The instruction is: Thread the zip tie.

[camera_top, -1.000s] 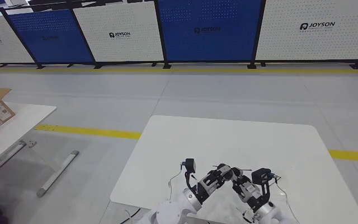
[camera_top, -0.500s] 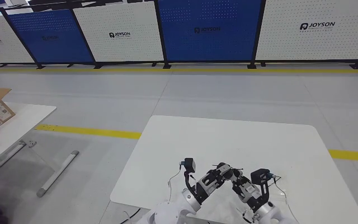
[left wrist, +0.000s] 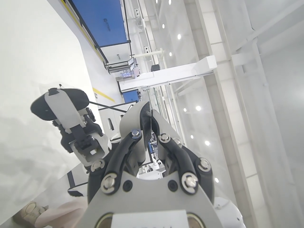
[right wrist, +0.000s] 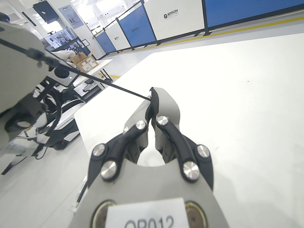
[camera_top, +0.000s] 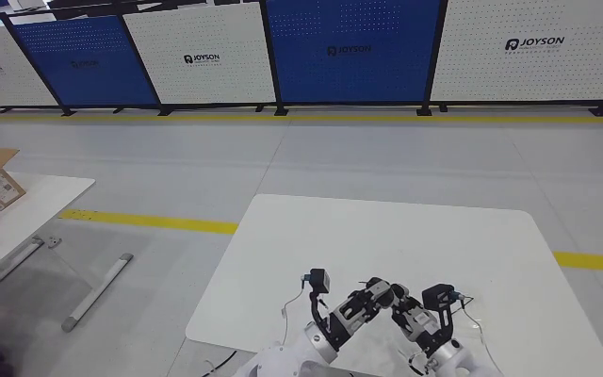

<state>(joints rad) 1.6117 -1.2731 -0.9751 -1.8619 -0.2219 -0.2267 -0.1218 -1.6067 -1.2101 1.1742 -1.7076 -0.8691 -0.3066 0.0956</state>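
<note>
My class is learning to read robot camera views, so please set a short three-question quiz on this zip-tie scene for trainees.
1. True or false: the right hand is shut on the black zip tie.
2. Over which part of the white table are the right hand and the left hand? A) its near side, by the robot; B) its middle; C) its far edge.
3. Fill in: the zip tie does not lie on the table; it is held ___ it.
Key: 1 true; 2 A; 3 above.
</note>
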